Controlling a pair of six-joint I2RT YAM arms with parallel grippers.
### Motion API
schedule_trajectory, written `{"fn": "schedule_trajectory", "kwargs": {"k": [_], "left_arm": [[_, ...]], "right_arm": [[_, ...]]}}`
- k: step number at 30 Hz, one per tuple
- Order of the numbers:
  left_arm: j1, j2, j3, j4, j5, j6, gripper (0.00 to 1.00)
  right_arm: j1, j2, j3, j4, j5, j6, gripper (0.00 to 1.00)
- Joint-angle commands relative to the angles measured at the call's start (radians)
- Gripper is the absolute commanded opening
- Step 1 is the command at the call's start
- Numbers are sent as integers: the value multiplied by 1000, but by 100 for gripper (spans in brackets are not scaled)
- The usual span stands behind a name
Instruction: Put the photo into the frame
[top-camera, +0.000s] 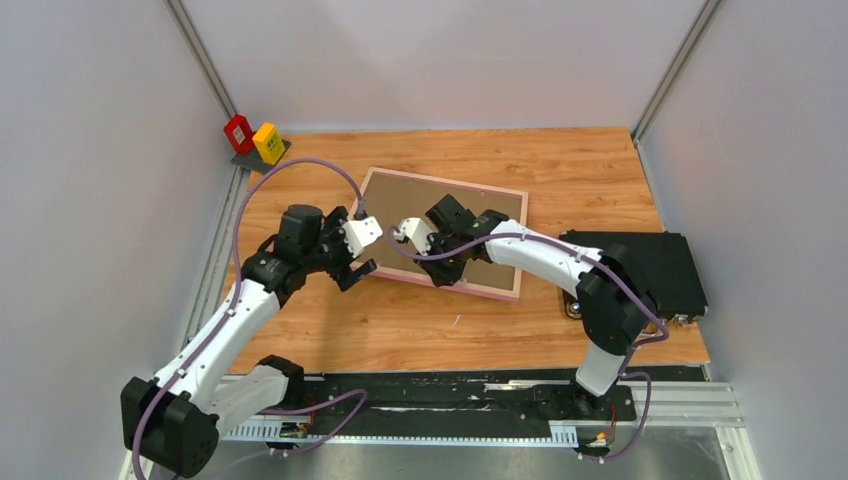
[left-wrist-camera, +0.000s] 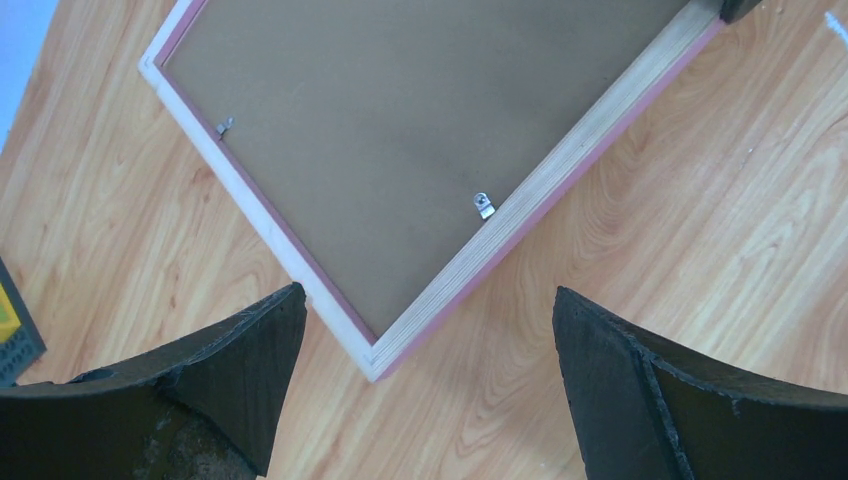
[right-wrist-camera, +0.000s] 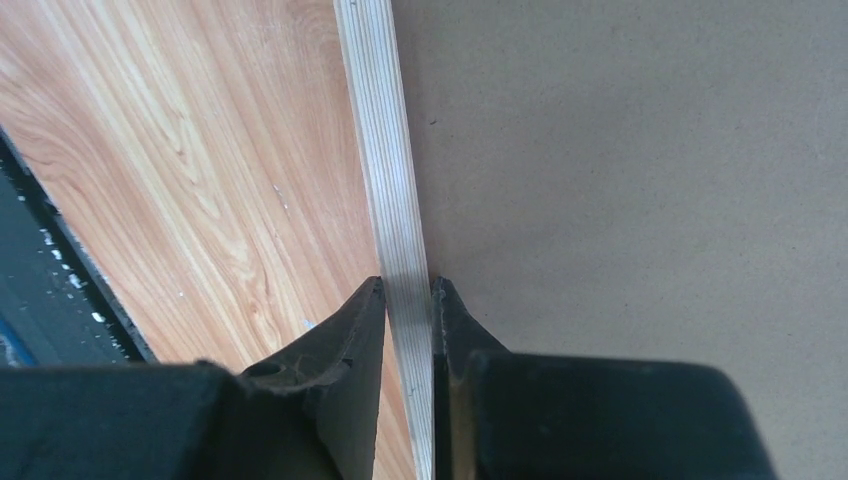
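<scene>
The frame (top-camera: 450, 183) lies back-up on the wooden table, its brown backing board (top-camera: 400, 200) facing up. The photo is hidden. My right gripper (top-camera: 443, 275) is shut on the frame's near rail. In the right wrist view its fingers (right-wrist-camera: 365, 330) pinch the light-wood rail (right-wrist-camera: 385, 150), one on the table side and one on the backing board (right-wrist-camera: 650, 200). My left gripper (top-camera: 358, 270) hangs open just above the frame's near-left corner (left-wrist-camera: 372, 365), touching nothing. Two small metal tabs (left-wrist-camera: 484, 205) sit on the board's edges.
A black case (top-camera: 650, 265) lies at the table's right edge, next to the right arm. A red block (top-camera: 238, 133) and a yellow block (top-camera: 268, 142) stand at the back-left corner. Grey walls close in on three sides.
</scene>
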Motion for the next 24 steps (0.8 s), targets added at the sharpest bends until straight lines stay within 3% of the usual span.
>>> {"fn": "schedule_trajectory", "kwargs": {"k": [1, 9, 24], "left_arm": [[-35, 3, -62, 162, -63, 70, 100], [-38, -45, -167, 299, -10, 148, 100], [-98, 61, -179, 373, -36, 356, 100]], "right_arm": [[-38, -25, 104, -21, -81, 38, 0], [-85, -25, 157, -70, -163, 58, 0], [-125, -11, 265, -169, -264, 78, 0]]}}
